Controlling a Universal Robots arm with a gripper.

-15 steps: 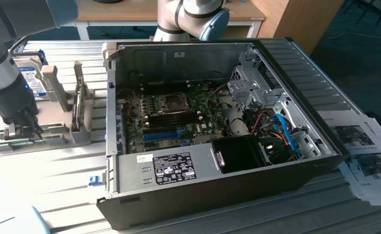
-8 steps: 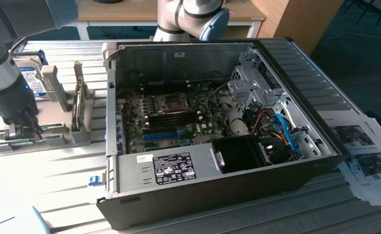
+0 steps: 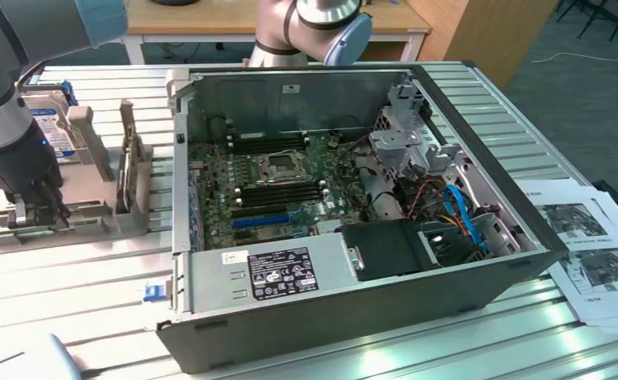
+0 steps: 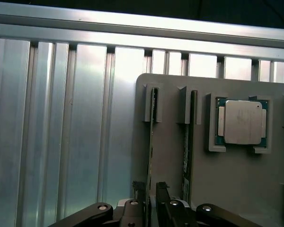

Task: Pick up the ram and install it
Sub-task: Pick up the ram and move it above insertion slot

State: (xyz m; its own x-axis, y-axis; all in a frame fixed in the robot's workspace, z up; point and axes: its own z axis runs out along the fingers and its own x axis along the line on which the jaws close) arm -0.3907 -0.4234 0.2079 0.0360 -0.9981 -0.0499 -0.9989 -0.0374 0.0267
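Observation:
Two thin green sticks stand on edge in slots of a grey holder (image 4: pixel 236 179). The ram (image 4: pixel 151 142) nearest my gripper (image 4: pixel 151 189) is one of them, and the other stick (image 4: pixel 189 142) stands parallel beside it. My fingers (image 4: pixel 162 191) sit one on each side of the ram's top edge, open, with a narrow gap to it. In the exterior view the gripper (image 3: pixel 36 214) is low over the holder (image 3: pixel 87 226) at that view's left. The open computer case (image 3: pixel 340 277) lies in the middle, with dark memory slots (image 3: pixel 287 190) beside the processor socket.
A processor chip (image 4: pixel 240 122) rests in a pocket of the holder beside the sticks. A hard drive with a blue label (image 3: pixel 50 119) stands behind the holder. Printed papers (image 3: pixel 593 245) lie at the exterior view's right on the ribbed metal table (image 3: pixel 77 277).

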